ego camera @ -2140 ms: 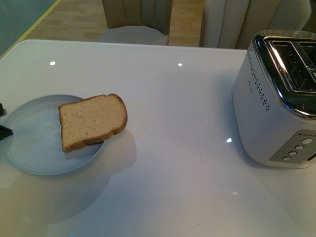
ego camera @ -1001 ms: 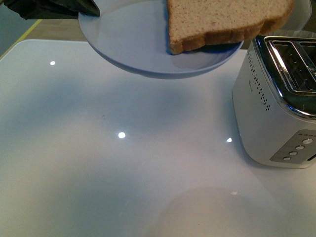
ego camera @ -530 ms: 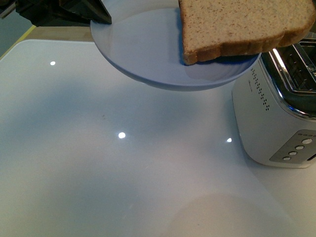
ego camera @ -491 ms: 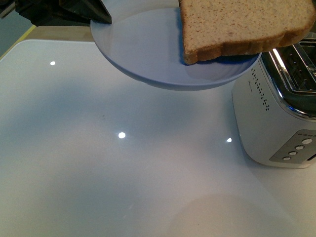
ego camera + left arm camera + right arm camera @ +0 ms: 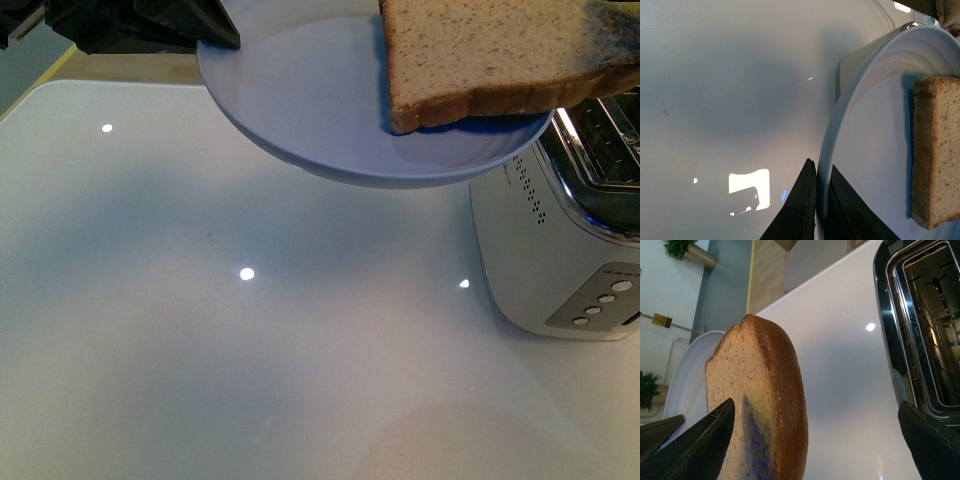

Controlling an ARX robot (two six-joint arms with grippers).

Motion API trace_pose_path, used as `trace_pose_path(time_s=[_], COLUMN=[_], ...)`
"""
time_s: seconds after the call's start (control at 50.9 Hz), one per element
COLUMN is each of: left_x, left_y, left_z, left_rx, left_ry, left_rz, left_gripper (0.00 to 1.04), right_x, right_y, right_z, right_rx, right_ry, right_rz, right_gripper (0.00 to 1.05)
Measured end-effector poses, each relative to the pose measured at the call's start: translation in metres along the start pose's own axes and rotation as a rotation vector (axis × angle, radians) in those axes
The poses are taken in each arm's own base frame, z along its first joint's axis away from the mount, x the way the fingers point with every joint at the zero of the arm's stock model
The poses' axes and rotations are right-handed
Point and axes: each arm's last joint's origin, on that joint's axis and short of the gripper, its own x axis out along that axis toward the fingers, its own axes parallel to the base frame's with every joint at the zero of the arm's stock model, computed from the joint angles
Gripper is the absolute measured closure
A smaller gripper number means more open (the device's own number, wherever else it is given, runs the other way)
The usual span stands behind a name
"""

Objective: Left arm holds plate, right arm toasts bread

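Note:
My left gripper is shut on the rim of the pale blue plate and holds it high above the table, next to the toaster. In the left wrist view its dark fingers pinch the plate's rim from both sides. The bread lies on the plate's right side, overhanging the rim toward the toaster. In the right wrist view my right gripper is open, and the bread stands between its fingers, close to one finger. The other finger is by the toaster.
The silver and white toaster has two open slots and buttons on its front. The white glossy table stretches below the plate. Chairs and a wooden floor lie beyond the table's far edge.
The plate with the bread was lifted off the table's left side. It has since moved right, toward the toaster. A dark blur now covers the bread's right corner.

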Motion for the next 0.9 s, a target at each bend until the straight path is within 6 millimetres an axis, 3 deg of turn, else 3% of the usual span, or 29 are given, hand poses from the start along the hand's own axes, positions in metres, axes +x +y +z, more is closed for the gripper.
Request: trace_pose_path(time_s=[0.137,0.569,0.648,0.903], left_x=[0.000,0.002,0.002,0.001], left_y=[0.000,0.000,0.000,-0.003], left_z=[-0.001,-0.005,-0.005,-0.005], left_rx=[-0.001,-0.007,-0.008,-0.006], left_ry=[0.003,0.015,0.014,0.014], left_rz=[-0.002,0.002,0.001,-0.008], left_gripper=[1.02,1.02,1.02,1.02], right_x=[0.005,0.005,0.003,-0.013], right_y=[0.002,0.010,0.012,0.028], right_z=[-0.001,-0.002,0.002,0.026], right_rx=[0.022,0.061,0.069,0.094], right_ry=[0.018,0.044,0.037,-0.047], right_rz=[0.012,0.055,0.069,0.164], right_gripper=[0.19,0.96,1.02,1.02])
